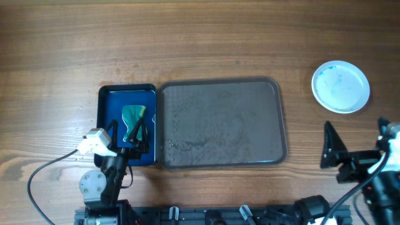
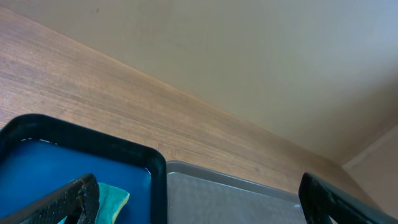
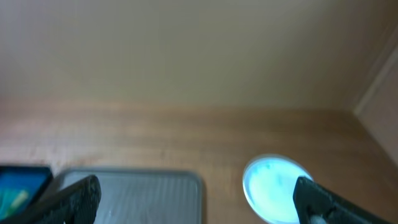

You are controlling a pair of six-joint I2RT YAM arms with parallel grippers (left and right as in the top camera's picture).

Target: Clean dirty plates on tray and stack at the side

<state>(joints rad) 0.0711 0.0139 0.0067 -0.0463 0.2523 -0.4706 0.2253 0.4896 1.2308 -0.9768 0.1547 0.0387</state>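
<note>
Currently the left gripper [image 1: 136, 135] gapes wide over the green cloth [image 1: 133, 115]; the right gripper [image 3: 196, 200] likewise, both empty.

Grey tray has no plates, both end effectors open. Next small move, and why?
Probably lower the left end effector onto the green cloth in the blue tray and close. Its jaws stand open well above the cloth, and the white plate on the table shows faint blue marks, so wiping may remain. One plate or a stack: cannot tell.
</note>
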